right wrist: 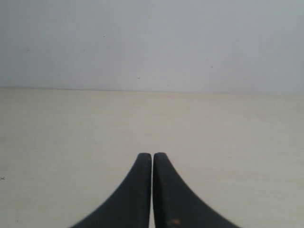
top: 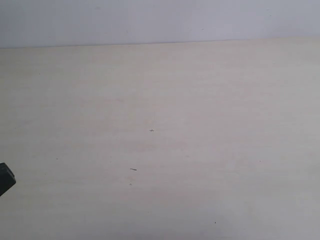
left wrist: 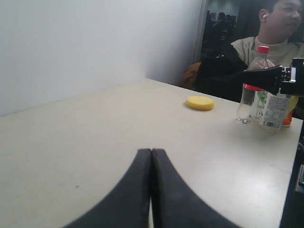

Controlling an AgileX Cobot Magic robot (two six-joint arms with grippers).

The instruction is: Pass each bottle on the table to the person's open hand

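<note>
The bottles show only in the left wrist view, grouped at the table's far end. A clear one with a red cap and label [left wrist: 248, 102] stands beside a white-labelled one [left wrist: 273, 111]. A green-white label [left wrist: 261, 100] and a yellow-orange bottle [left wrist: 289, 108] peek out from the group. My left gripper [left wrist: 151, 151] is shut and empty, far from them over the pale table [left wrist: 95, 133]. My right gripper [right wrist: 152, 155] is also shut and empty above bare table [right wrist: 71, 123]. The person's open hand is out of view.
A black robot part [left wrist: 268, 78] crosses in front of the bottles. A yellow disc [left wrist: 200, 102] lies on the table left of them. A seated person in a beige top [left wrist: 273, 45] is behind the group. A black corner [top: 5, 179] shows at the exterior view's left edge.
</note>
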